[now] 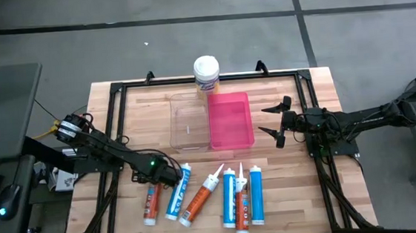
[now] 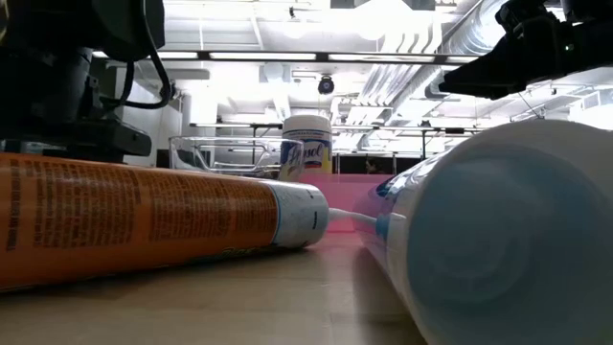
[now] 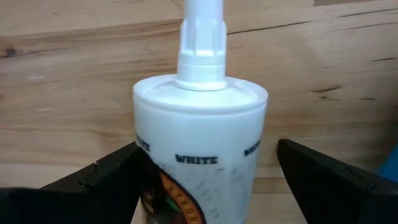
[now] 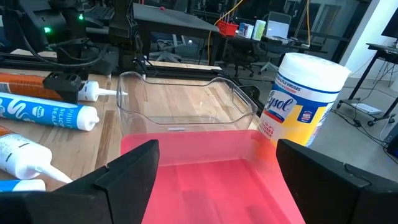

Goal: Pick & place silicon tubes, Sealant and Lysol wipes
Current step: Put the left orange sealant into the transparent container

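Observation:
Several silicone and sealant cartridges lie side by side on the wooden table's near half, nozzles toward the far edge. The leftmost one [image 1: 152, 203] is white with an orange label. My left gripper [image 1: 165, 175] points down over its nozzle end, open, with a finger on either side of the white shoulder [image 3: 200, 118]. The Lysol wipes canister [image 1: 206, 73] stands upright on its base at the far edge. My right gripper [image 1: 277, 123] hangs open and level to the right of the pink tray [image 1: 230, 120], with nothing in it. My left gripper comes from above, its fingers across the leftmost cartridge at its nozzle-end shoulder. One finger [image 3: 115, 177] stands right against the cartridge's side, and I cannot tell whether it touches. The other finger [image 3: 323, 177] stands apart from it. The cartridge lies flat on the table.
A clear tray [image 1: 189, 122] sits beside the pink tray at the table's middle, just in front of the canister. A blue-and-white cartridge [image 1: 178, 194] lies close to the right of my left gripper. A black frame [image 1: 120, 94] runs along the table's edges.

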